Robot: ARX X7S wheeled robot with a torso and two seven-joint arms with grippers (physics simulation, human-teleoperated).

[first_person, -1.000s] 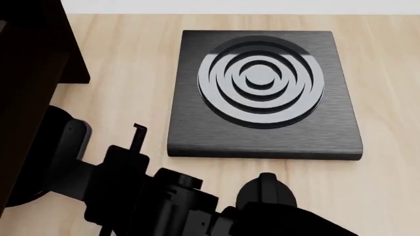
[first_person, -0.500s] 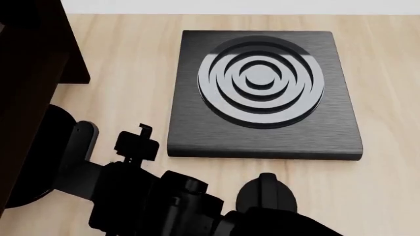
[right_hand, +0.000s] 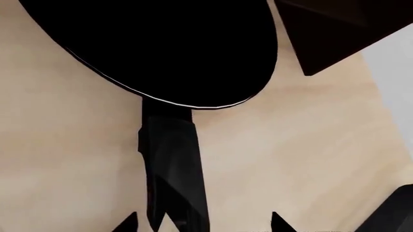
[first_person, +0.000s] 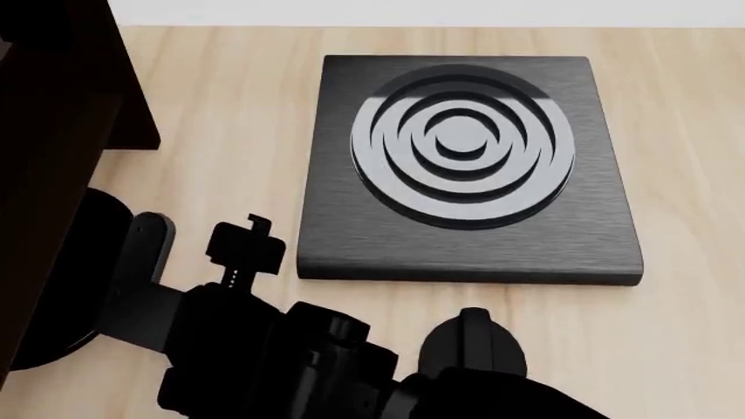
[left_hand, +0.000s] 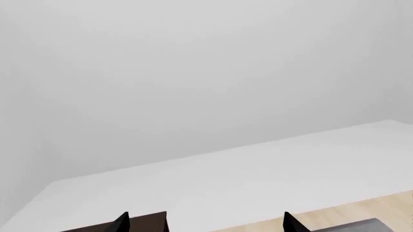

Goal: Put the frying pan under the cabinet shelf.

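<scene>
**Both grippers spread; pan at the cabinet's foot.**

The left gripper (left_hand: 206,224) shows only two dark fingertips set wide apart with nothing between them, facing a blank white wall (left_hand: 206,87). In the head view, the cabinet shelf (first_person: 52,113) fills the 9 o'clock side as a tall, near-black block on the pale wooden table (first_person: 233,105), and the square burner plate (first_person: 466,157) with its grey rings lies from the centre towards 1 o'clock. In the right wrist view, the right gripper (right_hand: 203,223) also has its tips apart. The frying pan (right_hand: 161,43) sits on the table just beside a cabinet corner, and its long handle (right_hand: 171,169) runs back between the tips, unclamped.
</scene>
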